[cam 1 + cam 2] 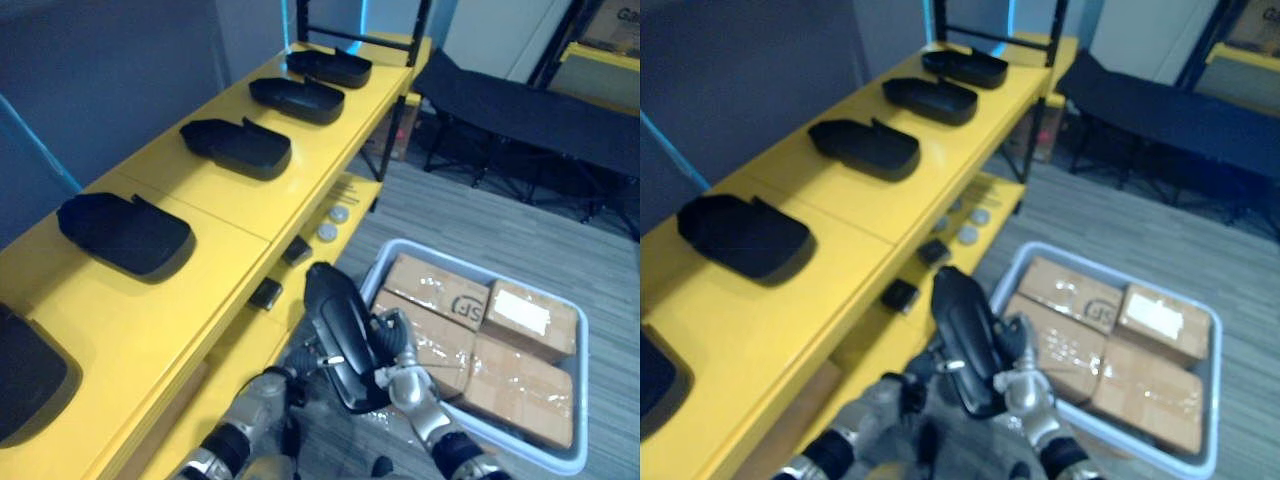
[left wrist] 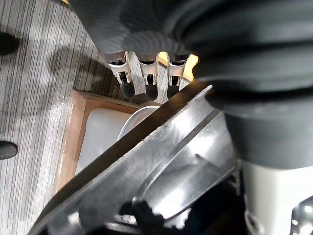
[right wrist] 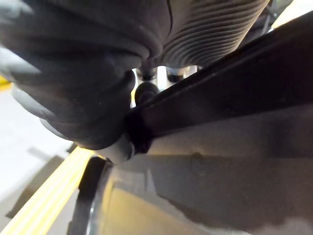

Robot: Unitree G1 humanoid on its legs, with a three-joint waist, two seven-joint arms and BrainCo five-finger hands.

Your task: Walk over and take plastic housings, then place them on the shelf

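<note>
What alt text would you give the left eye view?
A black plastic housing is held up between the robot's left hand and right hand, the right's fingers curled on its edge. To the left, a yellow shelf carries a row of more black housings; to the right, a grey bin holds cardboard boxes.

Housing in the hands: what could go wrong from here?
1. Slip: the housing stands on edge between the left hand and the right hand, above the floor. The left fingers look straight, not wrapped, so it may drop.
2. It seems to sit below the shelf top; lifting could catch the front edge or knock a placed housing.
3. The bin lies close on the right; a step could hit it.
</note>
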